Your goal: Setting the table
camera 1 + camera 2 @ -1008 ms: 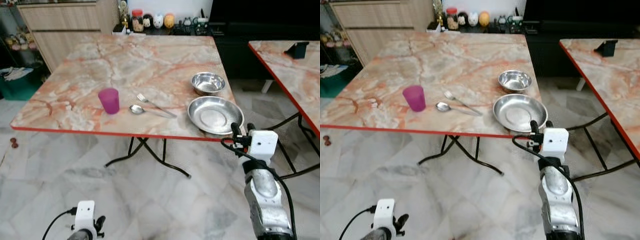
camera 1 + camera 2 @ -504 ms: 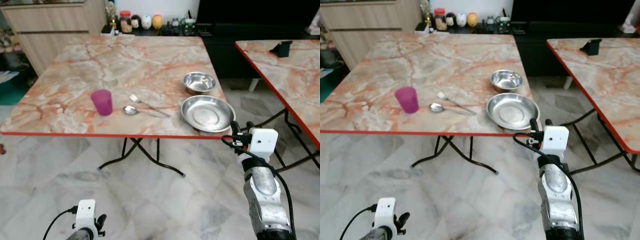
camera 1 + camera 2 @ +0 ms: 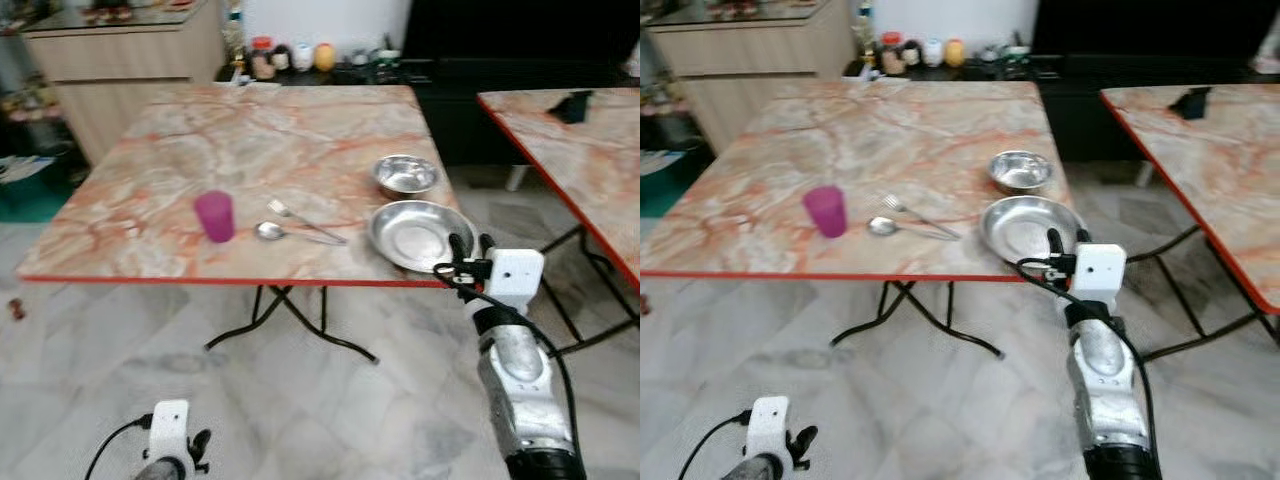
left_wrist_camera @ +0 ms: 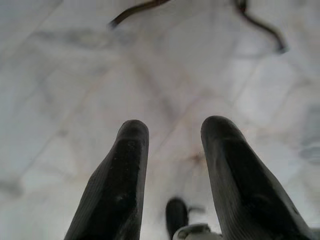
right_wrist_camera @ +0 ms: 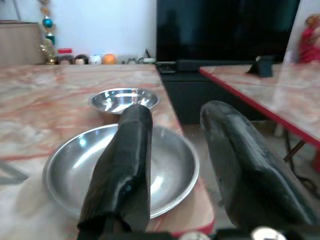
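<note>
On the marble table (image 3: 250,150) lie a steel plate (image 3: 418,234) at the near right corner, a small steel bowl (image 3: 406,175) just behind it, a fork (image 3: 305,222) and a spoon (image 3: 275,232) side by side, and a purple cup (image 3: 214,216) to their left. My right gripper (image 3: 466,253) is raised at the table's front edge, open and empty, with its fingertips at the plate's near rim (image 5: 100,210). My left gripper (image 4: 175,140) hangs low over the floor, open with nothing in it.
A second marble table (image 3: 580,150) stands to the right, with a gap of floor between the two. Jars and ornaments (image 3: 290,55) line a dark cabinet behind the table. A wooden cabinet (image 3: 130,60) is at the back left. The table's black legs (image 3: 290,320) stand below.
The camera has shifted, so the whole scene sits differently in view. My right gripper has risen toward the plate's near rim. The tableware has not moved.
</note>
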